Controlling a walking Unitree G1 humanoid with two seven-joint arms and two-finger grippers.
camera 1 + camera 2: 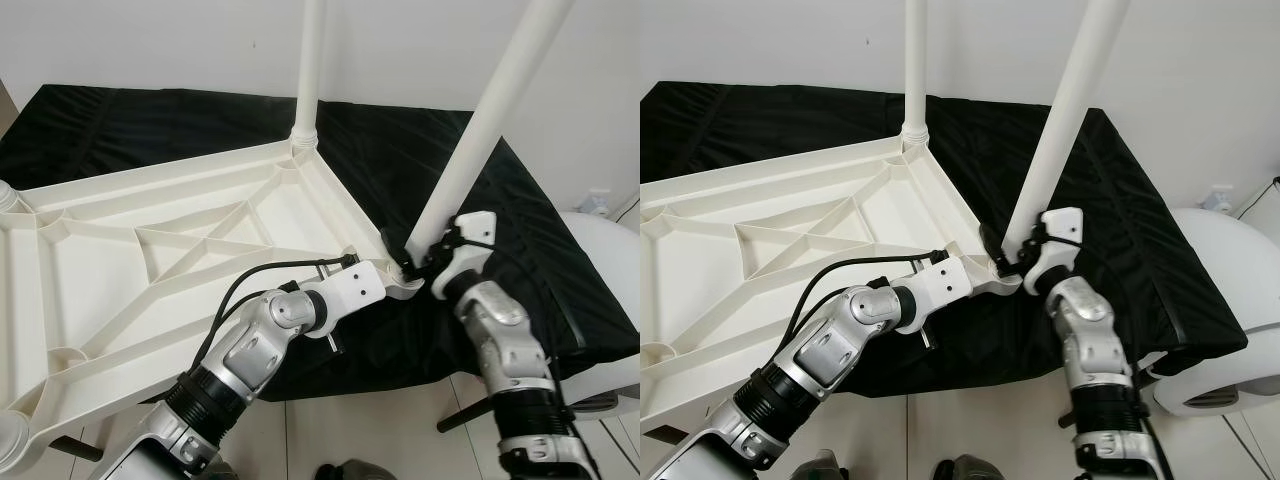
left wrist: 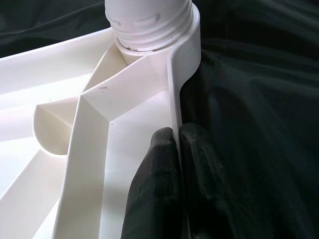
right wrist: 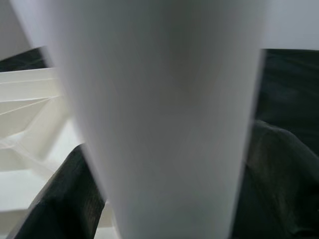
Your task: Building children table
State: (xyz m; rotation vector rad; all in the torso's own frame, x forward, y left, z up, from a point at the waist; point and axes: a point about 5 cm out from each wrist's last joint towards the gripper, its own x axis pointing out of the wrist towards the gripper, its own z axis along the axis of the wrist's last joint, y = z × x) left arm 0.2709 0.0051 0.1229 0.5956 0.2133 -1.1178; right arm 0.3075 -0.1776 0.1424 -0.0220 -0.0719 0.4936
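A white plastic tabletop (image 1: 90, 290) lies upside down on a black cloth, its ribs facing up. One white leg (image 1: 310, 70) stands upright in the far corner socket. A second white leg (image 1: 480, 130) leans to the right, its lower end at the near right corner socket (image 2: 149, 20). My right gripper (image 1: 425, 258) is shut on this leg (image 3: 164, 124) just above the socket, one black finger (image 3: 65, 199) on each side. My left gripper (image 2: 177, 137) is shut on the tabletop's rim (image 2: 174, 89) just beside that corner, its fingers (image 2: 154, 189) pinching the thin wall.
The black cloth (image 1: 150, 130) covers a low surface that reaches well past the tabletop's near right corner. A white rounded object (image 1: 610, 260) stands at the right on the pale floor. Leg ends sit in the sockets (image 1: 12, 435) at the tabletop's left corners. A white wall is behind.
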